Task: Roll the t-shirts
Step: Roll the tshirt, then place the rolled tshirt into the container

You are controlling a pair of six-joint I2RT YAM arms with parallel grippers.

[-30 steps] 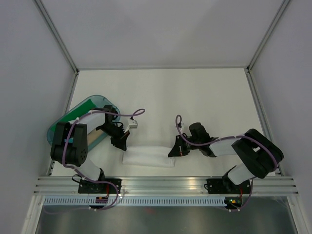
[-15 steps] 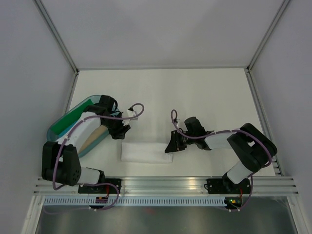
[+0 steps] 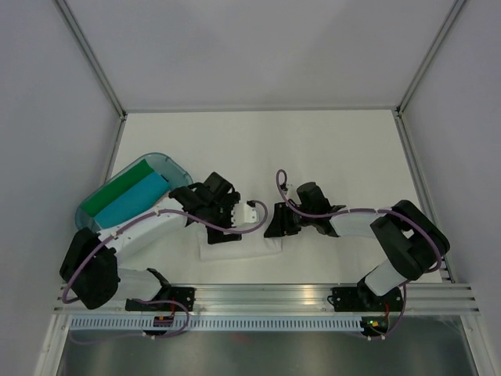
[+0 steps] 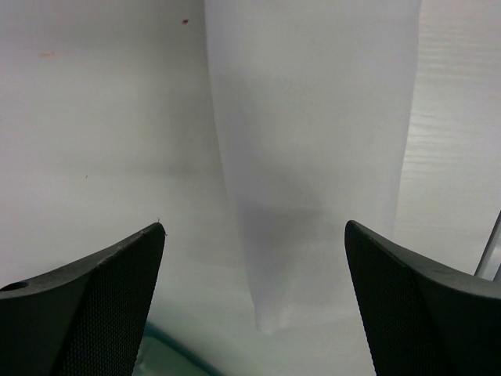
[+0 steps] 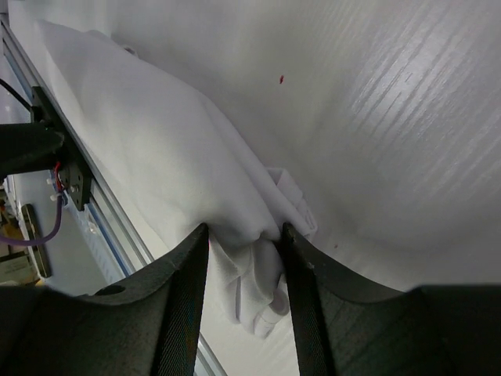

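Overhead, rolled white t-shirt (image 3: pixel 252 249) lying on worktop (image 3: pixel 329 149) near its front edge, left hand (image 3: pixel 227 229) above it, right hand (image 3: pixel 272 229) at its right end, left wrist view, fingers (image 4: pixel 94 305) spread wide, holding nothing, roll below between them, right wrist view, fingers (image 5: pixel 184 305) half-parted about the cloth end, hold indeterminate.

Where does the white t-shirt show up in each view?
Top external: the white t-shirt lies low centre, just beyond the aluminium rail.
Left wrist: it runs from top centre downward.
Right wrist: it runs diagonally from upper left to bottom centre.
Shared landmark: that rail, left of the shirt in the right wrist view.
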